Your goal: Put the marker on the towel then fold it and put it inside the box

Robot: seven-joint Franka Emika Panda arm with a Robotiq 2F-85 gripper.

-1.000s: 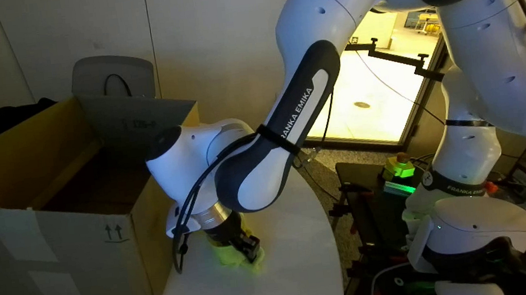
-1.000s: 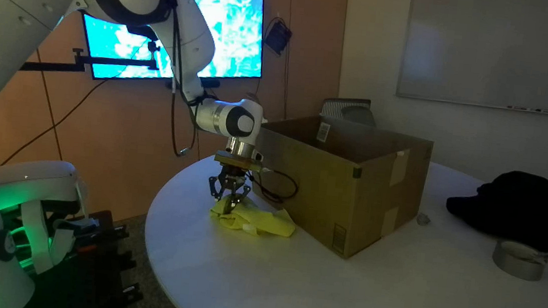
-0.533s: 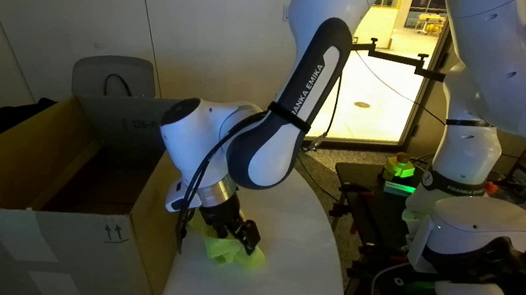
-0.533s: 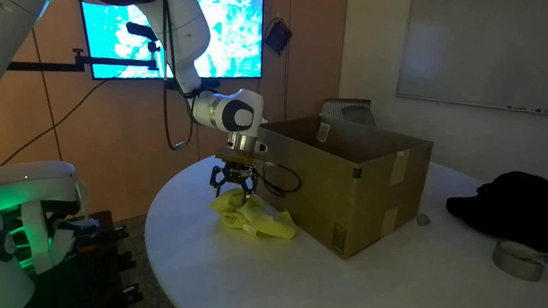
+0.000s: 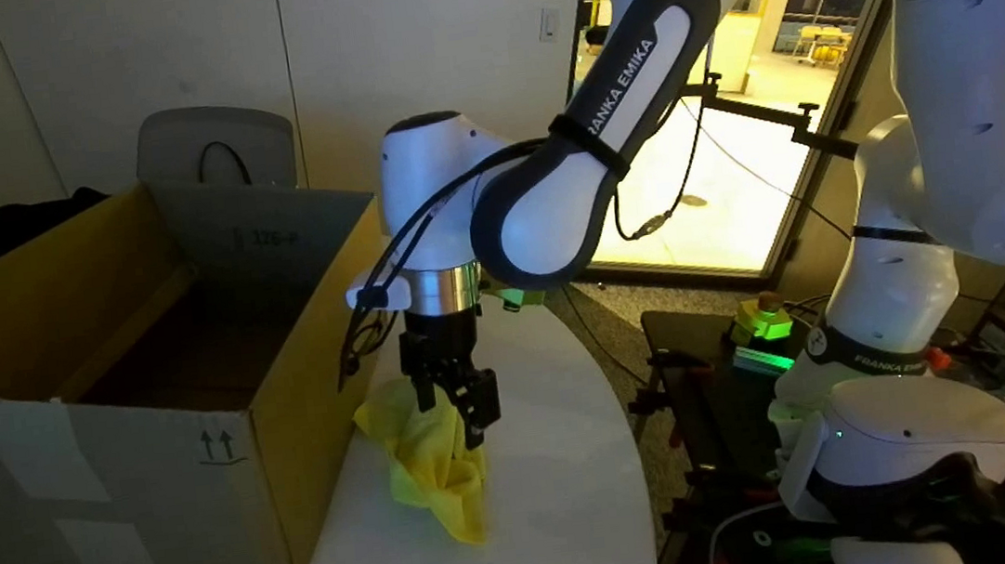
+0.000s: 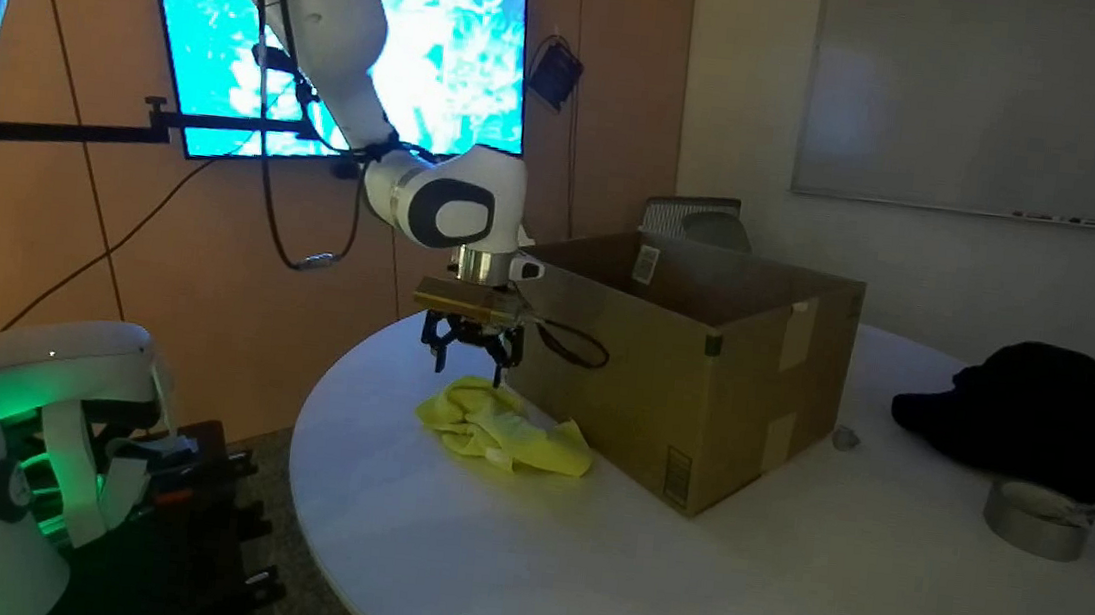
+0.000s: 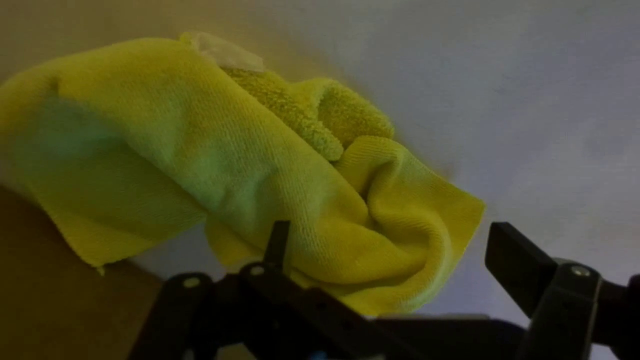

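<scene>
While our claw hung spread above it, the crumpled towel lay on the surface beside the box; we judged it light, soft and limp, best pinched deep across its thick fold, lest the unseen marker slip out.

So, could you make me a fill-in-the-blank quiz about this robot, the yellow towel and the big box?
The towel lies on a white ____.
The box is made of brown ____.
Two printed ____ on its side point upward.
The end effector is not shut but ____.

Missing words: table; cardboard; arrows; open.
</scene>
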